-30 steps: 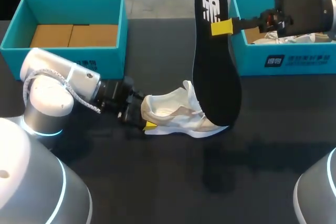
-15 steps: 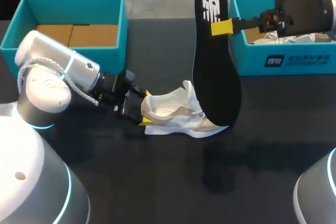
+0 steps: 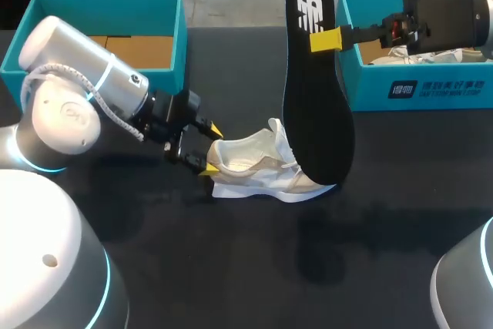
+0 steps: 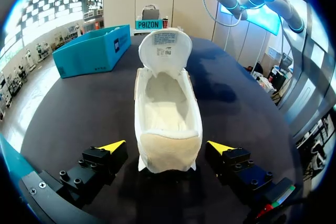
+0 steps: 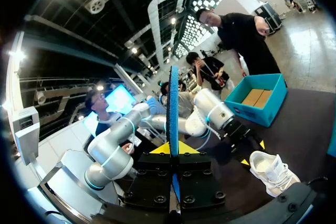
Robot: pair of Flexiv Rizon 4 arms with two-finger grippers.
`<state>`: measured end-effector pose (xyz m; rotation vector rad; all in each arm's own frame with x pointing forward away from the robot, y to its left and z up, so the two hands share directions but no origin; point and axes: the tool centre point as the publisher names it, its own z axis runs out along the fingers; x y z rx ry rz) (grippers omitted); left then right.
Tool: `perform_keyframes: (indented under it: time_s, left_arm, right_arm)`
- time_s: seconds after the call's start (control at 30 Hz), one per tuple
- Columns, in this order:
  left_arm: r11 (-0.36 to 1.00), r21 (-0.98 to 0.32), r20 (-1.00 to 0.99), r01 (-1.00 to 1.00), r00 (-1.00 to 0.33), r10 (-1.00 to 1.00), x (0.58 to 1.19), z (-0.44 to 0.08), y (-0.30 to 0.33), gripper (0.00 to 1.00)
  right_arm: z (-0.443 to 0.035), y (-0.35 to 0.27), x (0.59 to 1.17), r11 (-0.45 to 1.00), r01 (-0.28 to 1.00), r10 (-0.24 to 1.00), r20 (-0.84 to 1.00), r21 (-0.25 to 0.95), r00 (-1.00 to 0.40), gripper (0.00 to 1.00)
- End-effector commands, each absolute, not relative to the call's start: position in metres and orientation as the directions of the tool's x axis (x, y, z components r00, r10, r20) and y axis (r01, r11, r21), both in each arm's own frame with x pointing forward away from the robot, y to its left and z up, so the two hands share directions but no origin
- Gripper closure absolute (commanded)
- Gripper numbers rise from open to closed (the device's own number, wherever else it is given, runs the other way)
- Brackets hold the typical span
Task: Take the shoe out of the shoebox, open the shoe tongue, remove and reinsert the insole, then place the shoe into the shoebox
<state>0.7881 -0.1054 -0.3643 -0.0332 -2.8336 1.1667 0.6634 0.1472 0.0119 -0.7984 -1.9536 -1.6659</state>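
A white shoe (image 3: 262, 169) lies on the black table (image 3: 254, 267), its tongue folded up. In the left wrist view the shoe's (image 4: 167, 124) heel sits between the fingers of my left gripper (image 4: 167, 146), which is open with a gap on each side. The head view shows that left gripper (image 3: 209, 149) at the heel end. My right gripper (image 3: 325, 39) is shut on the black insole (image 3: 316, 90), held upright above the shoe's toe. In the right wrist view the insole (image 5: 173, 103) shows edge on between the fingers of my right gripper (image 5: 172, 149), with the shoe (image 5: 273, 170) below.
A teal shoebox (image 3: 416, 86) with another white shoe inside stands at the back right, under my right arm. A second teal box (image 3: 100, 78) with a brown bottom stands at the back left, just behind my left arm. The right shoebox (image 4: 94, 51) lies beyond the shoe in the left wrist view.
My left arm has swung up and turned, so its open fingers now stand on either side of the shoe's heel. The right arm and the insole have kept still.
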Motion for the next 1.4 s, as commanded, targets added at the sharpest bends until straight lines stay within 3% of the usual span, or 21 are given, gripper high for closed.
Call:
perform_keyframes:
  time_s: [0.03,0.7,1.4]
  left_arm:
    - [0.718,-0.696,0.063,-0.009,-0.997,0.048,0.786,-0.361,-0.104,0.00]
    - [0.718,-0.696,0.063,-0.009,-0.997,0.048,0.786,-0.361,-0.104,0.00]
    - [0.888,-0.459,-0.002,-0.025,-1.000,-0.029,0.774,-0.334,-0.094,0.00]
  right_arm:
    - [0.012,0.150,0.666,0.107,0.682,0.139,0.668,0.723,-0.731,1.00]
    - [0.012,0.150,0.666,0.107,0.682,0.139,0.668,0.723,-0.731,1.00]
    - [0.012,0.150,0.666,0.107,0.682,0.139,0.668,0.723,-0.731,1.00]
